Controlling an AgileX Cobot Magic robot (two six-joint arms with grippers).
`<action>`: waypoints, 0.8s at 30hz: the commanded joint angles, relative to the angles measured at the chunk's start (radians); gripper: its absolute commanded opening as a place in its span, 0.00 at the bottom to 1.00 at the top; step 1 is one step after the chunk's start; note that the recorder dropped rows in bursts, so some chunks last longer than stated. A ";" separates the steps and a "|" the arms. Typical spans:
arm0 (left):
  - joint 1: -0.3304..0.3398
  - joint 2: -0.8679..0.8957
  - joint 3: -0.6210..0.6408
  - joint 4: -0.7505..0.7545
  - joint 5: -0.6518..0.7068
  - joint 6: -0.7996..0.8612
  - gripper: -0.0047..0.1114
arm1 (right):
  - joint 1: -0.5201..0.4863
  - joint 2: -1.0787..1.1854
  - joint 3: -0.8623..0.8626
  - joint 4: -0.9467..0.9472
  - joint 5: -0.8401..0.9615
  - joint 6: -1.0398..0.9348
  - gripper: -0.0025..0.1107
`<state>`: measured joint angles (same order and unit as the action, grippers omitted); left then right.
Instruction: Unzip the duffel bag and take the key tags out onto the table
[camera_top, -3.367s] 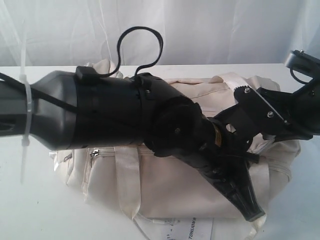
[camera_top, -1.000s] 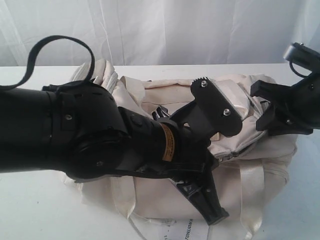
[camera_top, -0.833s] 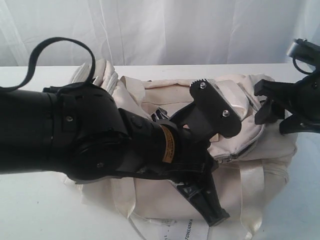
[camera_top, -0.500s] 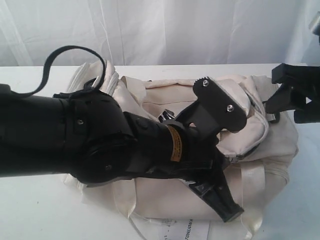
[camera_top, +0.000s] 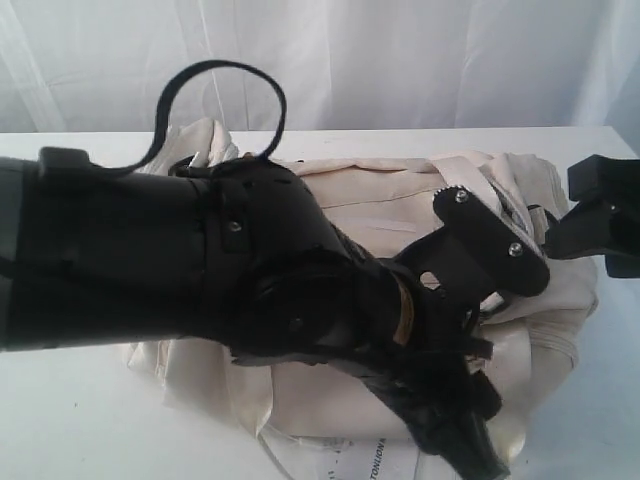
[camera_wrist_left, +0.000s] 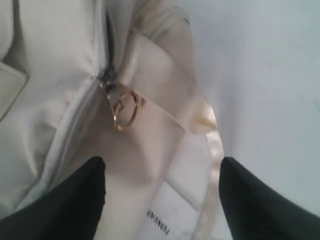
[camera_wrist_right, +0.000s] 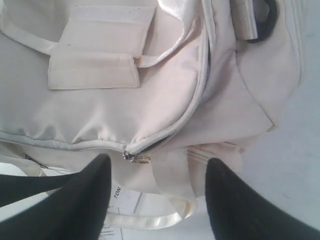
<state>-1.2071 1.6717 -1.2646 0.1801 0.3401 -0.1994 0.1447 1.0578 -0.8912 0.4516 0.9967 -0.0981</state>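
The duffel bag (camera_top: 380, 190) lies across the middle of the table (camera_top: 70, 420), a paper hang-tag (camera_top: 365, 462) at its lower edge. Since half a second ago the left arm has swung right and lower, its tip now near the bottom edge. In its wrist view the left gripper (camera_wrist_left: 161, 170) hangs with fingers apart and empty over a zip pull with a gold ring (camera_wrist_left: 125, 110). The right gripper (camera_wrist_right: 159, 165) has slipped toward the right edge, also spread and empty, near the same zip pull (camera_wrist_right: 136, 157).

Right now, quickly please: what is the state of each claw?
Left claw: open, holding nothing.
Right claw: open, holding nothing.
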 joint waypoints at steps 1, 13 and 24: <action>-0.010 -0.064 -0.024 0.022 0.231 0.100 0.60 | -0.006 -0.009 0.037 0.050 -0.006 -0.051 0.49; -0.010 -0.064 -0.022 0.366 0.277 0.099 0.53 | 0.068 -0.009 0.195 0.284 -0.109 -0.542 0.49; 0.081 -0.013 -0.022 0.396 0.244 0.089 0.53 | 0.127 -0.009 0.278 0.270 -0.266 -0.689 0.49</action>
<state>-1.1416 1.6565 -1.2850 0.5686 0.5902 -0.0994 0.2658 1.0564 -0.6224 0.7237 0.7792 -0.7569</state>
